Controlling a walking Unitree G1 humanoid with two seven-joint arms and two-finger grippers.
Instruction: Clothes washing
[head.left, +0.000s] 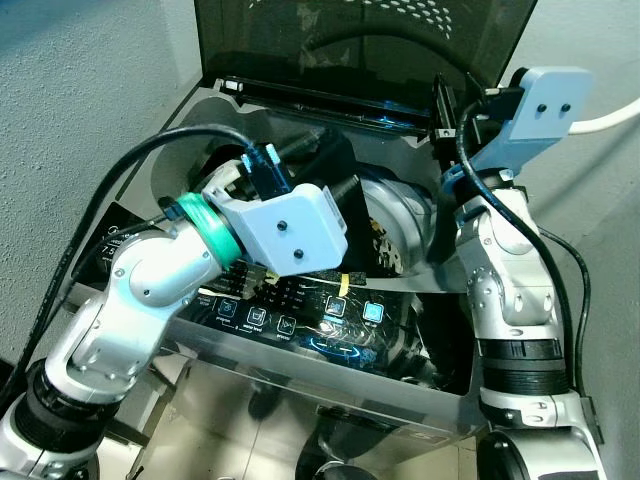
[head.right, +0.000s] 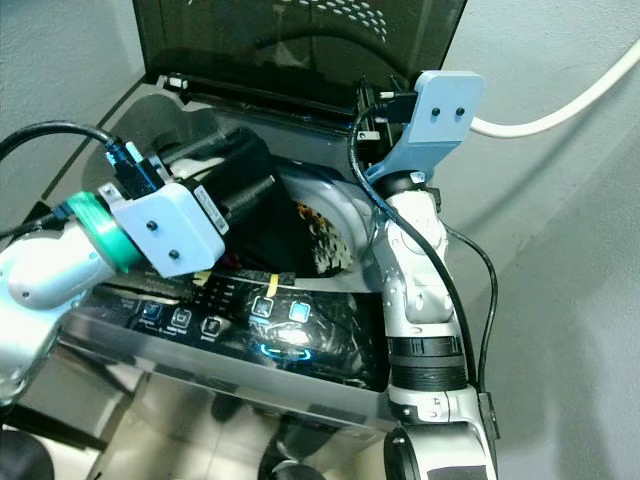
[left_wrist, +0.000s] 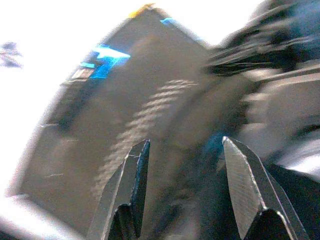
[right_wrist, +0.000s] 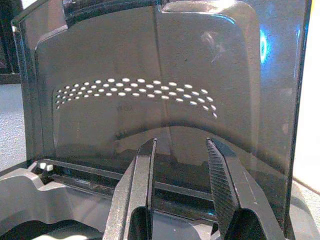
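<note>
Both grippers over the open top-loading washer.

Left gripper (left_wrist: 185, 190) parted, grasping nothing, above the drum mouth; right gripper (right_wrist: 182, 190) likewise parted and empty, at 1 o'clock facing the raised lid (right_wrist: 150, 75). Patterned clothes (head.right: 325, 240) already in the drum (head.left: 395, 215); lit control panel (head.left: 300, 320) at 6 o'clock. Seemingly left: lid closing, cycle start.

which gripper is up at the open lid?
The right gripper, fingers open and aimed at the raised dark lid. The left gripper sits lower, over the drum opening.
</note>
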